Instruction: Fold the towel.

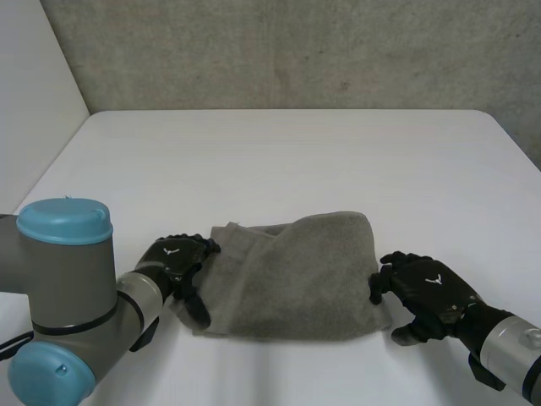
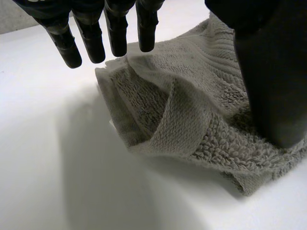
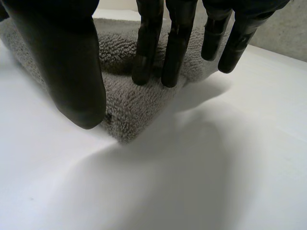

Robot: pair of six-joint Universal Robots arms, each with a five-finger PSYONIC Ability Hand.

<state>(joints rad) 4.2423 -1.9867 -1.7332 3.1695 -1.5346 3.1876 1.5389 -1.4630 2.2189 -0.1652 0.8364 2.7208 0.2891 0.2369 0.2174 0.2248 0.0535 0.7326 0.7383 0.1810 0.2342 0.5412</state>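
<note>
A grey towel (image 1: 296, 271) lies loosely folded near the table's front edge. My left hand (image 1: 173, 258) is at its left end. In the left wrist view its fingers (image 2: 91, 38) hang straight above the towel's rumpled corner (image 2: 158, 129), and the thumb rests on the cloth. My right hand (image 1: 427, 292) is at the towel's right end. In the right wrist view its bent fingers (image 3: 172, 57) press down on the front right corner of the towel (image 3: 124, 105). The thumb touches the side of that corner, so the cloth is pinched.
The white table (image 1: 296, 152) stretches bare behind the towel to a grey wall. My left arm's joint with its light-blue cap (image 1: 63, 220) stands at the front left.
</note>
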